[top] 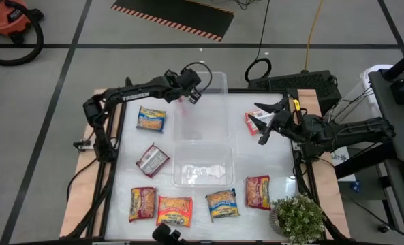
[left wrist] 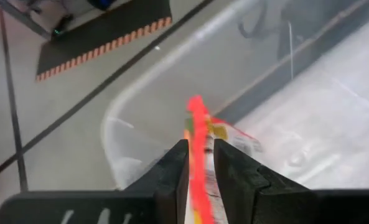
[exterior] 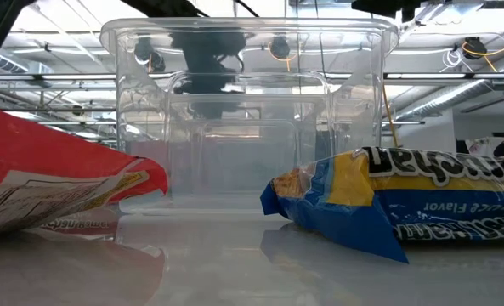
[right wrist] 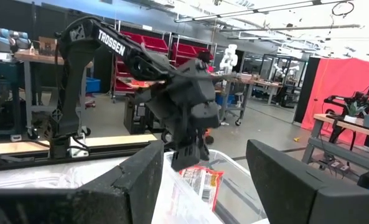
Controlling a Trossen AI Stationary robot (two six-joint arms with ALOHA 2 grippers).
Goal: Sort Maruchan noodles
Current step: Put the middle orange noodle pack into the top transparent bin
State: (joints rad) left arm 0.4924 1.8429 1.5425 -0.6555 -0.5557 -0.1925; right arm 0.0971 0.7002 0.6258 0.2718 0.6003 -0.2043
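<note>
My left gripper is over the far clear bin, shut on a red-printed noodle packet that hangs over the bin. My right gripper stands open at the table's right, above a red-white packet lying flat. More packets lie flat on the table: an orange-yellow one, a silver-red one, and several along the near edge, among them a blue-yellow one. A second clear bin sits at mid-table, empty. My left gripper pinches the red packet between its two fingers, which grip its two flat faces at the upper edge. The fingers slant downward from the table's left. The packet hangs below them, lifted clear, over the far bin.
A potted plant stands at the near right corner. In the low view a red packet and a blue-yellow packet lie in front of the bins. Bare white table shows between the bins and the right arm.
</note>
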